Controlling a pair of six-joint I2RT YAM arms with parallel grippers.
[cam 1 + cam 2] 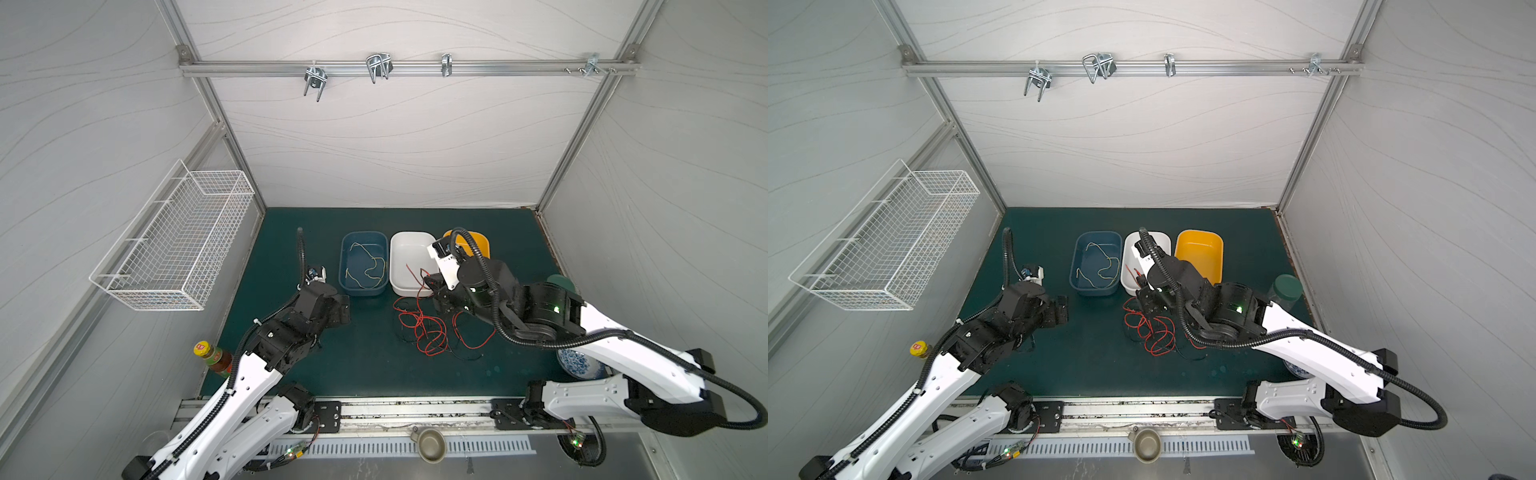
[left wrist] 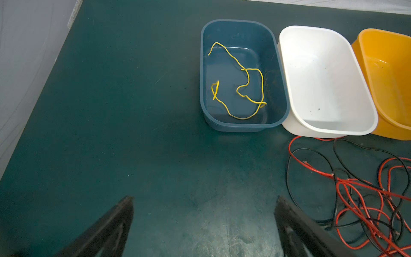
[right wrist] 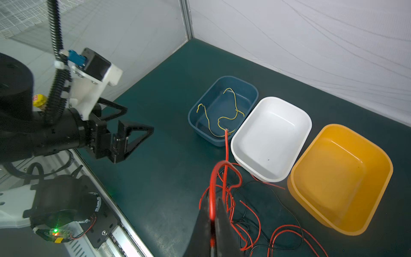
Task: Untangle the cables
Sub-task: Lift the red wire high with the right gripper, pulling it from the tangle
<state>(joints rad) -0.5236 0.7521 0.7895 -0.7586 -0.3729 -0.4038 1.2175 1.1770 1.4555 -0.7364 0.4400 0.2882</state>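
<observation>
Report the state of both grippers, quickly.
Left gripper: open, holding nothing.
Right gripper: closed on a red cable.

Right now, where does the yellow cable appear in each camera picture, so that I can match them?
In a top view: the yellow cable lies in the blue bin, just left of centre.
In a top view: yellow cable, same bin, left of centre.
Left wrist view: in that bin, upper middle.
Right wrist view: in that bin, near centre.
Shared landmark: the white bin beside the blue bin, in all four.
</observation>
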